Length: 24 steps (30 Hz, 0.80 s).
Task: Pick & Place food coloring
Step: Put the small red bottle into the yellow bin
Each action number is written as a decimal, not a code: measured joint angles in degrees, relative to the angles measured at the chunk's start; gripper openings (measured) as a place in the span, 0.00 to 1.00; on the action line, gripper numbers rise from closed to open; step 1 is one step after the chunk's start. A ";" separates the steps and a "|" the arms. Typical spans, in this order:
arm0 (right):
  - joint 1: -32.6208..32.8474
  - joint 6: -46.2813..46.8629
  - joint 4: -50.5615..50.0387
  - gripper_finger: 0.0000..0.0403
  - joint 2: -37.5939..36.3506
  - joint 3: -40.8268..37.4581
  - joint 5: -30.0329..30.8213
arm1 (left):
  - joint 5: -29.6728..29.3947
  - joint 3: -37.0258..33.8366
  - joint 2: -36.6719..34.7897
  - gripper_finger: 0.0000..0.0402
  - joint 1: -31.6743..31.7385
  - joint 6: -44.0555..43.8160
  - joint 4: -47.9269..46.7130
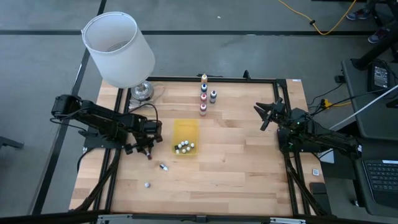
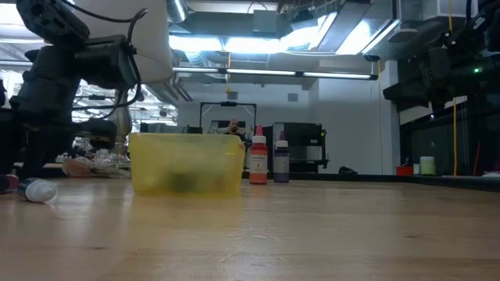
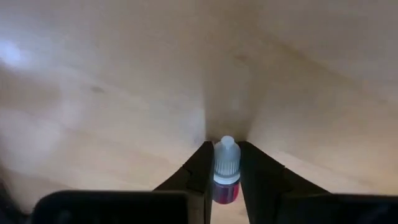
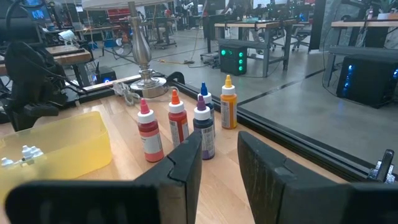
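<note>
The food coloring is a set of tiny dropper bottles. Several white-capped ones lie in the yellow translucent tray at its near end. Two more lie loose on the wood, one near the tray and one closer to the near edge. My left gripper is left of the tray, shut on another tiny bottle with a white cap and pink contents. My right gripper waits open at the table's right side, pointing toward the tray. My left gripper pinches the tiny bottle by its white cap, between its two fingers. The fingers come from above, pointing down. The pink body sticks out past the fingertips toward the wood. I cannot tell whether it touches the table.
A row of larger coloured bottles stands near the far edge, behind the tray. A lamp with a white shade stands on a metal base at the far left corner. Bare wood lies between the tray and the right arm.
</note>
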 joint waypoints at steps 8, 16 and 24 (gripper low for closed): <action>0.00 0.02 0.00 0.26 -0.01 0.00 -0.01 | -11.78 3.88 0.11 0.14 -2.36 3.67 -0.27; 0.00 -0.02 0.00 0.26 -0.01 0.00 0.00 | -25.45 10.77 0.13 0.14 -5.41 18.60 -0.23; 0.00 0.04 0.00 0.26 -0.01 0.00 0.00 | -34.89 19.85 0.11 0.13 -10.07 34.63 -0.83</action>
